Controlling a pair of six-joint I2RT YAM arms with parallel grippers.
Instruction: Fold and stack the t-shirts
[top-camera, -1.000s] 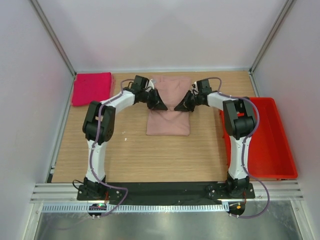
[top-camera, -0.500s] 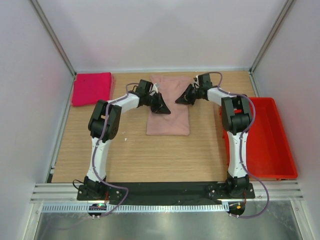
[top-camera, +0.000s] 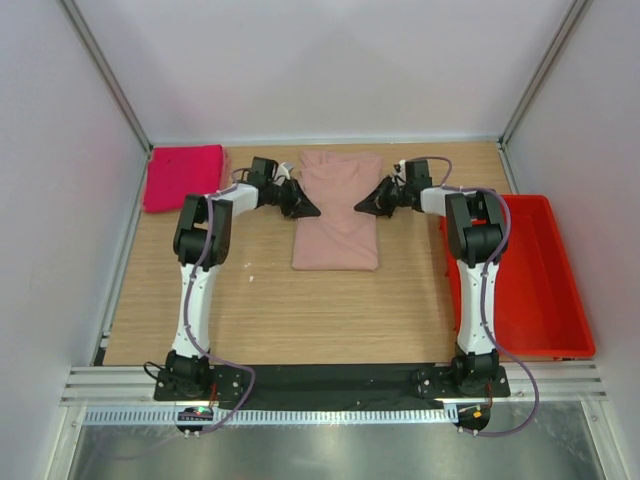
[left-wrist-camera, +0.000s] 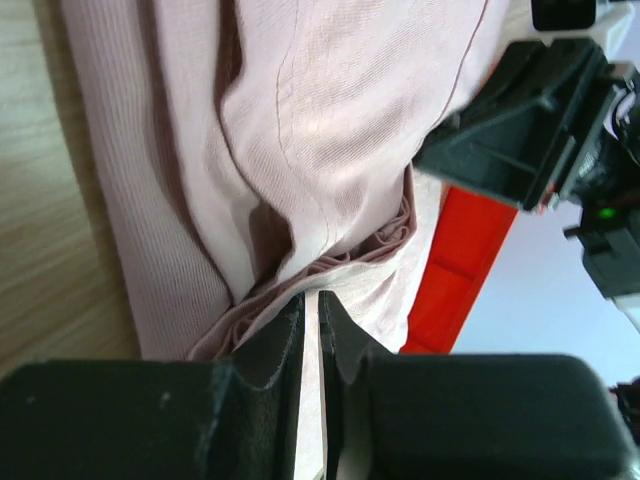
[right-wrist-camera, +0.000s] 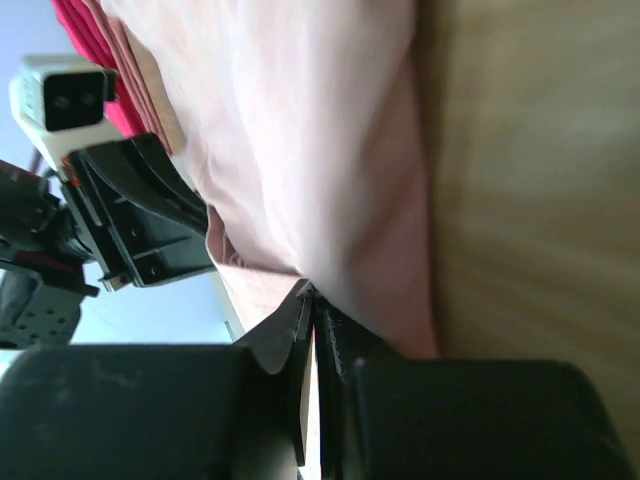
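Note:
The pale pink t-shirt (top-camera: 337, 215) lies folded into a narrow rectangle at the middle back of the table. My left gripper (top-camera: 309, 209) sits over its left half. In the left wrist view the left gripper (left-wrist-camera: 312, 297) stands nearly shut, with bunched folds of the shirt (left-wrist-camera: 330, 120) pinched at the tips. My right gripper (top-camera: 361, 206) is over the shirt's right half. In the right wrist view the right gripper (right-wrist-camera: 311, 291) is shut on a bit of the shirt's hem (right-wrist-camera: 300, 130). The magenta t-shirt (top-camera: 183, 177) lies folded at the back left corner.
A red plastic bin (top-camera: 535, 290) stands along the table's right side, close to the right arm. White walls with metal posts close in the back and both sides. Bare wood (top-camera: 300, 320) stretches between the shirt and the arm bases.
Both grippers have drawn slightly outward over the pale shirt's middle. The shirt's upper half now shows uncovered.

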